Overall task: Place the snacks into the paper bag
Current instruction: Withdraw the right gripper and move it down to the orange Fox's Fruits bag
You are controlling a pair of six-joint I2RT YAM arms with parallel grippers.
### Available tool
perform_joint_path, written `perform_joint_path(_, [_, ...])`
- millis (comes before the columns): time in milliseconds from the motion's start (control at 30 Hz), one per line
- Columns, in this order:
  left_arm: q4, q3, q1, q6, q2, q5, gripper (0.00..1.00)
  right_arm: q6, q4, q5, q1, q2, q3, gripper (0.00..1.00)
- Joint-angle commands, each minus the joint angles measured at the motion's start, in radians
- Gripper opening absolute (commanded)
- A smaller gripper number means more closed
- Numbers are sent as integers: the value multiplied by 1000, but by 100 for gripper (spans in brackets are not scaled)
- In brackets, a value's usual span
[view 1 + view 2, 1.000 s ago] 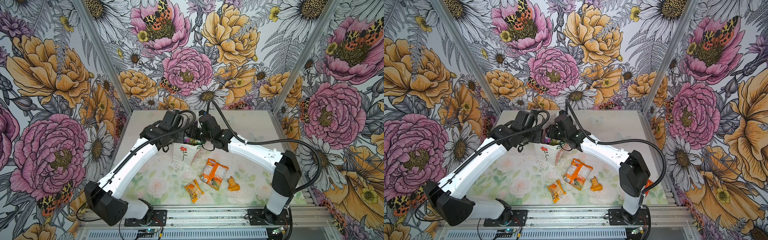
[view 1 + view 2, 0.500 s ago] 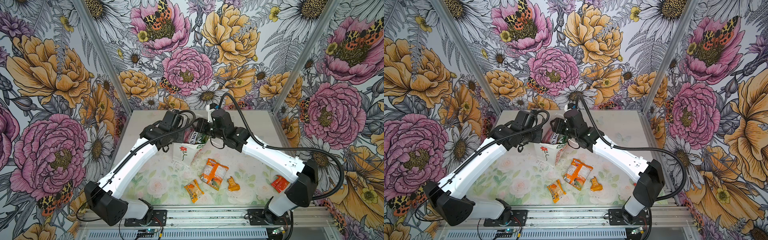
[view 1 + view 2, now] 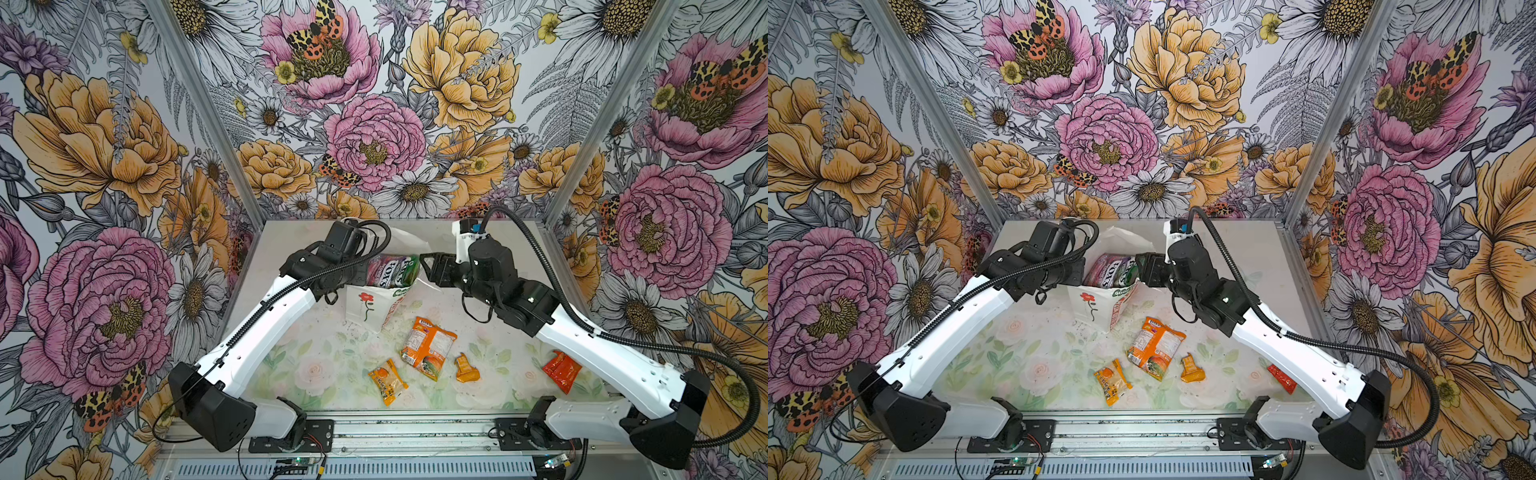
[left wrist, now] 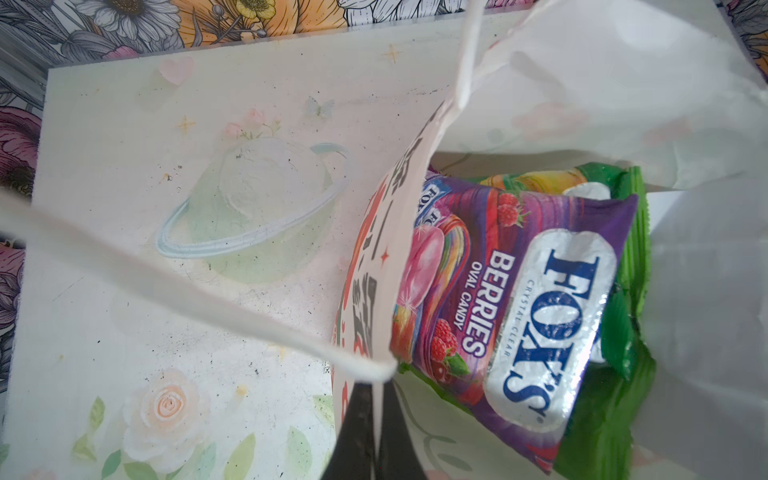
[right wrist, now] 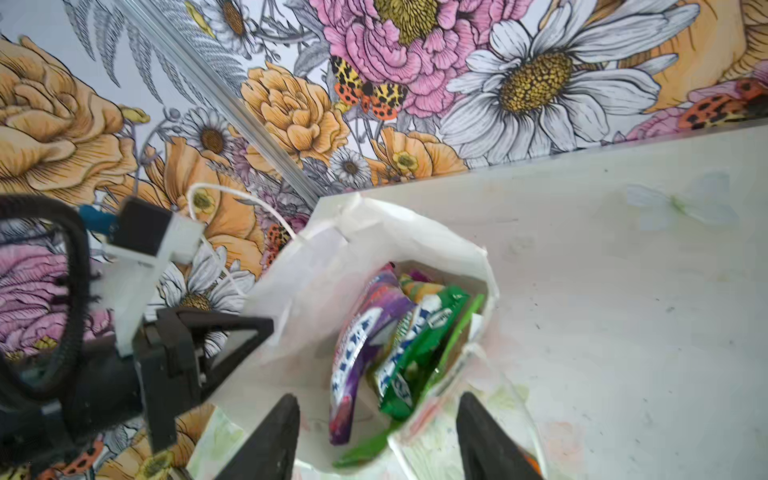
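Beside the paper bag (image 3: 362, 305), right end effector (image 5: 378, 397) gapes; left end effector (image 4: 376, 401) pinches rim.

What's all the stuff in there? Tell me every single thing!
white paper gift bag with a red flower drawing: one, white, standing mid-table, mouth open
purple Fox's Berries candy bag: one, purple, inside the paper bag
green Fox's candy bag: one, green, in the bag beside the purple one
large orange crinkly packet: one, orange, on the table in front of the bag
small orange-yellow packet: one, near the front edge
crumpled orange sachet: one, right of the large packet
red-orange sachet: one, by the right arm
flower-print tabletop: one, pale pastel
left gripper: black, shut on the bag's rim
right gripper: black, open, close to the bag's mouth
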Motion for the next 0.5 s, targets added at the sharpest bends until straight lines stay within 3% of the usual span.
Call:
perform_joint_path(0, [68, 7, 0, 14, -25, -49, 0, -96, -51, 48, -12, -55, -99, 62])
perform_joint_path(233, [68, 6, 13, 9, -22, -61, 0, -160, -70, 84, -26, -128, -311, 66])
perform_joint_path(467, [70, 4, 23, 7, -27, -84, 0, -147, 19, -31, -14, -45, -420, 74])
